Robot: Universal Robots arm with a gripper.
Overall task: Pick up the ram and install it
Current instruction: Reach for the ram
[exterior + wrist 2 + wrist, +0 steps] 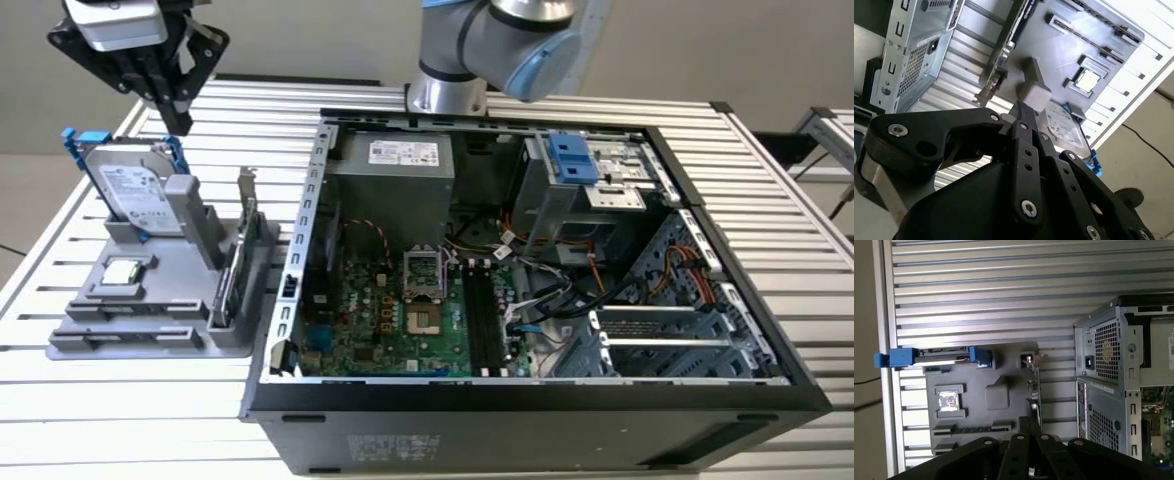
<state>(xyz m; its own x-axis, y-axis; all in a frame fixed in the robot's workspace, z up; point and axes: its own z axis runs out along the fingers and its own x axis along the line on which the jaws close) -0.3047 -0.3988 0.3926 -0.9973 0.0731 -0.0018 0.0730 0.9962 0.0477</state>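
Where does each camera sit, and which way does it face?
Exterior view: off the arm, raised, looking down into the open computer case; the arm and the gripper show.
First wrist view: on the wrist, facing straight down past the gripper onto the parts holder and the slatted table.
Second wrist view: on the wrist, looking slantwise along the gripper at the parts holder.
Shared: all three show the parts holder with its hard drive.

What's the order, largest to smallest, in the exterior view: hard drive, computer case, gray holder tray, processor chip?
1. computer case, largest by far
2. gray holder tray
3. hard drive
4. processor chip, smallest
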